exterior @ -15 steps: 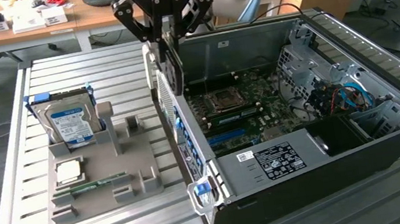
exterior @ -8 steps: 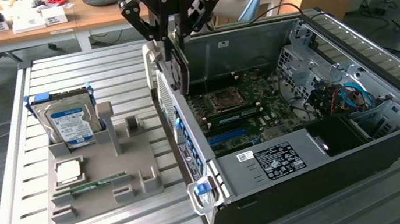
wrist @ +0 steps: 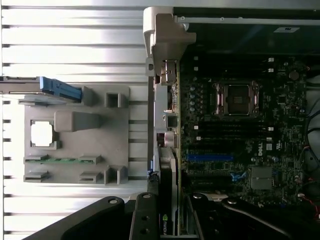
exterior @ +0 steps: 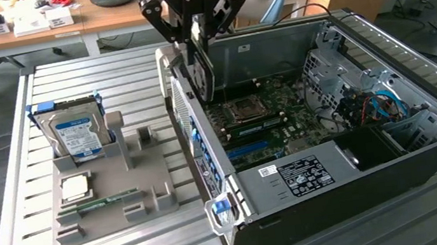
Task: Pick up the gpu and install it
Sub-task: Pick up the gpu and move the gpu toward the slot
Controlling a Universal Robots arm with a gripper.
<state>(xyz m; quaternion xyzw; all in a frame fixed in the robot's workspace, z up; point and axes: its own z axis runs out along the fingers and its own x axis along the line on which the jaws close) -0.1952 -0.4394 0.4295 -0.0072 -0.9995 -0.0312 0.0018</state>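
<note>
Gripper (exterior: 199, 33): jaws narrow, clamped on the upper edge of the gpu (exterior: 202, 67).
Gpu, place: hanging over the open computer case (exterior: 363, 173), just inside its rear wall, above the motherboard (exterior: 266, 122); apparently not seated.
Gpu, attitude: upright and edge-down, likely so its lower edge meets an expansion slot (wrist: 210, 157) squarely.
Case, attitude: lying on its side, panel off, so the board faces up for access from above.
Fixture tray (exterior: 152, 170): beside the case, outside the rear wall; holds the hard drive (exterior: 79, 137) upright and the memory stick (exterior: 103, 201) on its long edge in grooves, ready for a grasp from above.
Arm pose: wrist pointing straight down over the case, fingers descending either side of the card.
</note>
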